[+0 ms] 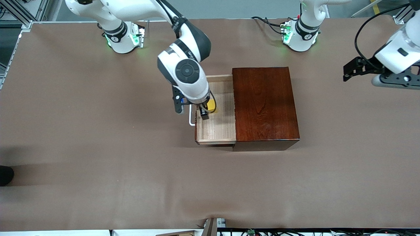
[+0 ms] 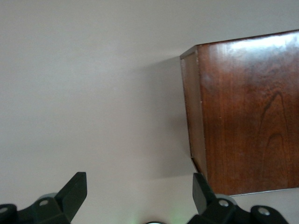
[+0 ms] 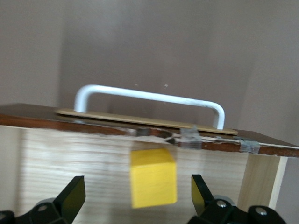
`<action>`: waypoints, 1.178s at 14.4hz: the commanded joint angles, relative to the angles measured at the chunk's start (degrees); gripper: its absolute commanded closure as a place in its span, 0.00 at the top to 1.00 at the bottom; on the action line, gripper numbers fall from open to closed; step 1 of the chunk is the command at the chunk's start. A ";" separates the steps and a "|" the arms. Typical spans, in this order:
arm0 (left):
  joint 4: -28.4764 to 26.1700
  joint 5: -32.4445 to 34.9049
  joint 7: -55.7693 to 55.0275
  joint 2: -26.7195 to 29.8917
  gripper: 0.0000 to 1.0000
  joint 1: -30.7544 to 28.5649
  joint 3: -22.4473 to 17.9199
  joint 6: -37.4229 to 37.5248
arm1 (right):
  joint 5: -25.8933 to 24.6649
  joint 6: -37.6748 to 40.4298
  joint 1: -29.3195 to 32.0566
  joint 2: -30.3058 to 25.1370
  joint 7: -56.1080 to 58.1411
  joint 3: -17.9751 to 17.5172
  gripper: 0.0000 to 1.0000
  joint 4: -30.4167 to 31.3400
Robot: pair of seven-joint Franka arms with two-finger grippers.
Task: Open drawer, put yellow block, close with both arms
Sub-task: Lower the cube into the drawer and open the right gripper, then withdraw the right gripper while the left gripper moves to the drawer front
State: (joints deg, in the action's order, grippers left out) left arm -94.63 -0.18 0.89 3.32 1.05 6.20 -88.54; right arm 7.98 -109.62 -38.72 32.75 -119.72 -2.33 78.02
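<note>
The drawer point(image 1: 217, 129) is pulled out of the reddish-brown box point(image 1: 264, 105) toward the right arm's end of the table, its white handle point(image 1: 191, 119) outermost. The yellow block point(image 1: 212, 105) is in the drawer, partly hidden by my right gripper point(image 1: 204, 113). In the right wrist view the right gripper point(image 3: 137, 185) is open over the drawer. The block point(image 3: 153, 177) sits below its fingers without touching them, just inside the drawer front with its handle point(image 3: 149, 96). My left gripper point(image 1: 344, 72) is open and empty in the air at the left arm's end; it also shows in the left wrist view point(image 2: 139, 186).
The box point(image 2: 247, 112) shows in the left wrist view, off to one side of the left gripper. Brown table cover point(image 1: 98, 147) lies all round the box. A dark object point(image 1: 6, 175) sits at the table edge at the right arm's end.
</note>
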 commanded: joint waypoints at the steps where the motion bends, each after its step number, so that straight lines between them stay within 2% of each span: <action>1: 1.03 -1.05 -3.59 -0.51 1.00 0.26 3.10 0.47 | -0.42 2.40 2.94 -0.41 -0.69 -0.66 1.00 -5.41; 5: 1.99 -1.14 -14.22 -3.22 1.00 0.44 10.30 0.21 | -0.42 4.93 7.77 -2.34 2.10 -1.10 1.00 -8.41; 9: 6.38 3.06 -33.36 -10.51 1.00 3.67 17.69 -1.28 | -0.42 12.74 12.43 -5.24 14.12 -1.01 1.00 -9.98; 13: 12.00 7.47 -48.32 -19.56 1.00 13.17 17.97 -4.88 | -0.33 19.70 17.96 -6.30 25.83 -1.10 1.00 -13.76; 17: 16.32 7.74 -62.21 -27.04 1.00 20.11 17.53 -12.42 | -0.33 23.92 22.71 -9.02 39.44 -1.19 1.00 -14.12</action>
State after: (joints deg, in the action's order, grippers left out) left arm -82.91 5.92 -55.76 -19.38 18.43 23.96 -99.01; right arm 7.97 -88.08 -18.68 25.33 -86.15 -2.29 64.00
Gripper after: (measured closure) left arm 0.000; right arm 0.000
